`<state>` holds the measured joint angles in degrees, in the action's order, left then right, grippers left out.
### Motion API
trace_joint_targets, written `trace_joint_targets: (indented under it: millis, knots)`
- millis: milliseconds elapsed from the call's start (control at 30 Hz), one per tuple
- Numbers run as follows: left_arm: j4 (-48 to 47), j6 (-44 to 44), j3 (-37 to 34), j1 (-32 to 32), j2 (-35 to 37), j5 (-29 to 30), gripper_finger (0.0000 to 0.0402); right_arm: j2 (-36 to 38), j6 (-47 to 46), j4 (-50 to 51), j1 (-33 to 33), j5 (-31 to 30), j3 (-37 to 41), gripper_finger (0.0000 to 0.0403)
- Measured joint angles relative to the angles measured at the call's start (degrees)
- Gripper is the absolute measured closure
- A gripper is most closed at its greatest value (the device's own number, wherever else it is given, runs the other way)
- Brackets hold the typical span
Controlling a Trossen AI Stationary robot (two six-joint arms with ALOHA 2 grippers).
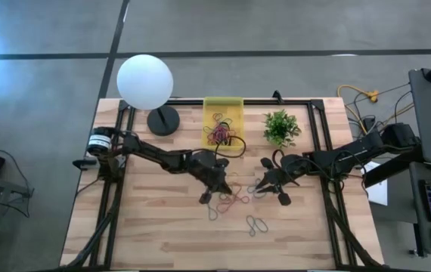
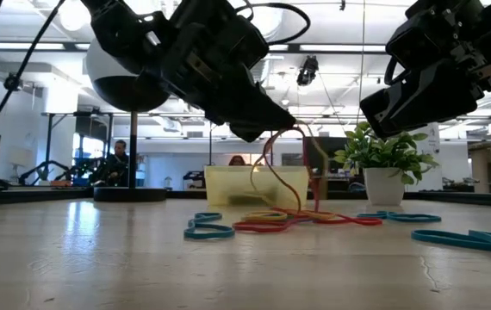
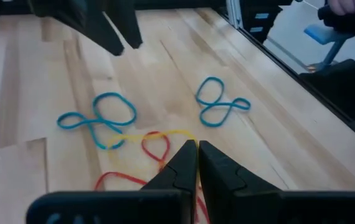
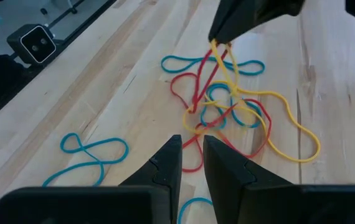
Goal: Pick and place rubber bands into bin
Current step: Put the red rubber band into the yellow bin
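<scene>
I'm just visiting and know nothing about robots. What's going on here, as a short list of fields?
Left gripper: jaws shut on red and yellow rubber bands, lifting them off the table
Right gripper: jaws slightly apart, holding nothing, above the tangled pile
Loose bands: blue loops lying flat on the wood
Bin: yellow tray at the far edge, some bands already inside
Nearby: white globe lamp, small green plant
</scene>
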<state>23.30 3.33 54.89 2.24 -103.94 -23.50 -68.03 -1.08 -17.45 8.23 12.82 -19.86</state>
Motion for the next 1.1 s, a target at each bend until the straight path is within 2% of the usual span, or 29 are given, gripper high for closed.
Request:
trace_joint_targets:
  millis: [233, 333, 533, 767, 1100]
  knots:
    - [-1.28, 0.02, -0.15, 0.07, 0.0, 0.49, 0.0393, 0.0, 0.0, 0.0, 0.0, 0.0, 0.0, 0.0346]
    - [-2.41, 0.03, -0.17, 0.07, 0.0, 2.8, 0.037, 0.0, 0.0, 0.0, 0.0, 0.0, 0.0, 0.0346]
    - [-2.44, 1.11, -0.17, 0.0, 0.0, 2.99, 0.0329, 0.0, 0.0, -0.02, 0.0, 0.0, 0.0, 0.0346]
    - [-3.35, 1.55, -0.17, 0.0, -0.65, 5.98, 0.0327, 0.0, 0.02, -0.04, 0.01, 0.0, 0.0, 0.0346]
    - [-4.82, 1.51, 1.33, 0.03, -7.67, 4.21, 0.0327, 0.02, 0.02, -0.07, 0.02, -0.03, -0.17, 0.0346]
